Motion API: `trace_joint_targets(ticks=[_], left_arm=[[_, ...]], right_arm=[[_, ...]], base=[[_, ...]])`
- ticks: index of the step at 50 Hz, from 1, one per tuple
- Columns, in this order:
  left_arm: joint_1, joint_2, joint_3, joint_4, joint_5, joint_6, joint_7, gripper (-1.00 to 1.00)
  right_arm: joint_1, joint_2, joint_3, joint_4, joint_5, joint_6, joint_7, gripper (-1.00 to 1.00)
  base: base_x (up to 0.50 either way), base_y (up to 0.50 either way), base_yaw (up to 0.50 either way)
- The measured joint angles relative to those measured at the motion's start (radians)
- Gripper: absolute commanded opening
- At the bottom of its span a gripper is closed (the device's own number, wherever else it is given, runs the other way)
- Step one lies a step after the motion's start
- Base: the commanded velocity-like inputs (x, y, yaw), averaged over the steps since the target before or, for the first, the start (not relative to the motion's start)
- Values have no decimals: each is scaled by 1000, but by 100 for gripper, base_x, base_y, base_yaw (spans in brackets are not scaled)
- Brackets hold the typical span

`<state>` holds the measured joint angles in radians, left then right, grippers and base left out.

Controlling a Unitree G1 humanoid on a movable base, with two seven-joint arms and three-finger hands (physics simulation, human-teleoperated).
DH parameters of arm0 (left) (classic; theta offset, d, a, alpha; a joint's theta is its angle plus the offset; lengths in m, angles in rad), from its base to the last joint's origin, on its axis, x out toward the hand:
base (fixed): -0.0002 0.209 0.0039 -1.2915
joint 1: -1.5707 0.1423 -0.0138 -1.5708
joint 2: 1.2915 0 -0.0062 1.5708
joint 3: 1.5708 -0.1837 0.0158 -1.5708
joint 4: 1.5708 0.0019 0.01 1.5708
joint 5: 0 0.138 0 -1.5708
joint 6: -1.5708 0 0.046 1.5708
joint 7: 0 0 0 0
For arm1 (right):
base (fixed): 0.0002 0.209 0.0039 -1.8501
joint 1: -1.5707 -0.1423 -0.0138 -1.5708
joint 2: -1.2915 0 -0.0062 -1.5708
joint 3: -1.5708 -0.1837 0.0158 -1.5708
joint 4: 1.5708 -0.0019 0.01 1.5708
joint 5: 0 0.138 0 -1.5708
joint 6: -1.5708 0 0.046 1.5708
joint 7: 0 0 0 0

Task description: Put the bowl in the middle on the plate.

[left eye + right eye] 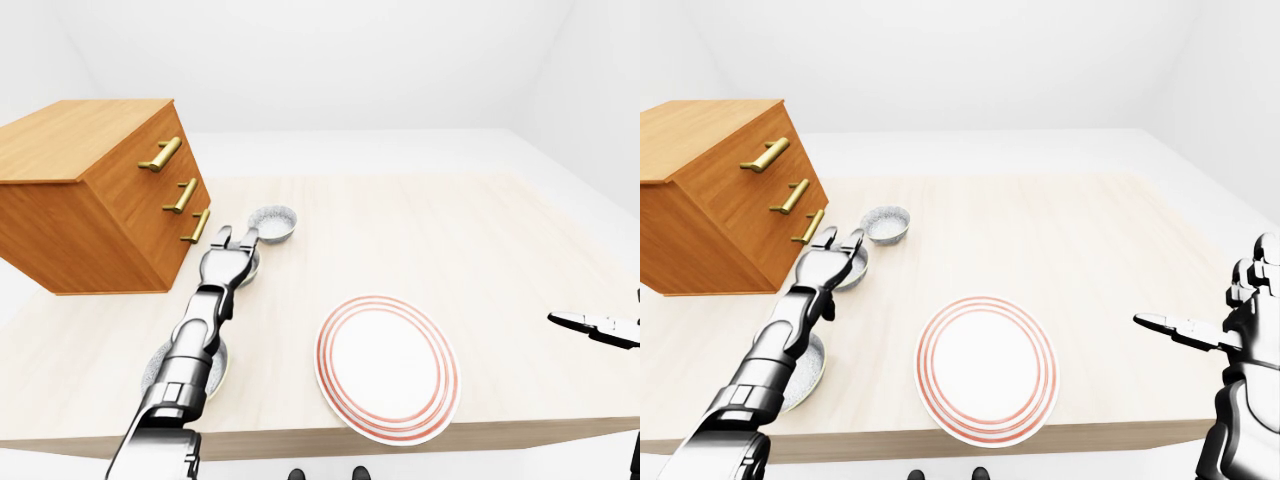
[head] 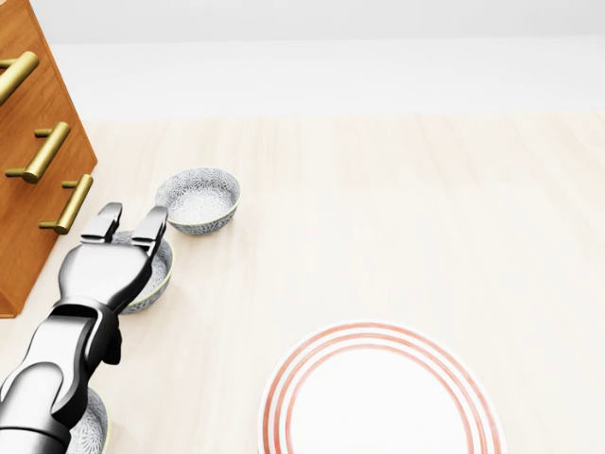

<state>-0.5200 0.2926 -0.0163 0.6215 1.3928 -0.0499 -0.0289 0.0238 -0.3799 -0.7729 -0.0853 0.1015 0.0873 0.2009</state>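
Three patterned bowls stand in a line along the table's left side. The middle bowl lies mostly under my left hand, whose fingers are stretched out open over its left rim; the thumb is hidden. The top bowl stands free just past the fingertips. The bottom bowl is half hidden under my forearm. A white plate with red rings sits low and right of centre in the head view. My right hand hovers open over the table's right part, holding nothing.
A wooden drawer chest with brass handles stands close to the left of the bowls. The light wooden table stretches to the right. Its near edge runs just below the plate.
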Motion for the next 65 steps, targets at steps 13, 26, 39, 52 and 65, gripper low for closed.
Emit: trace_joint_targets(ticks=[13, 26, 39, 52, 65], left_arm=[[-10, 5, 1, 0, 5, -1, -13, 100], [-20, 4, -2, 21, 9, -4, -6, 100], [-39, -2, -11, 61, 11, -6, 13, 100], [-52, -7, -18, 91, 10, -6, 26, 100], [-56, -13, -26, 109, 12, -7, 33, 100]], right_arm=[[-1, 0, 1, 4, -1, 0, -2, 100], [0, 0, 1, 0, -1, 0, -2, 100], [1, 2, -1, -10, -3, 0, -1, 100], [-1, 1, -1, -3, -4, 0, -2, 100], [-1, 0, 1, 1, -3, 0, -4, 100]], base=[[0, 0, 0], [0, 0, 0], [0, 0, 0], [0, 0, 0], [0, 0, 0]])
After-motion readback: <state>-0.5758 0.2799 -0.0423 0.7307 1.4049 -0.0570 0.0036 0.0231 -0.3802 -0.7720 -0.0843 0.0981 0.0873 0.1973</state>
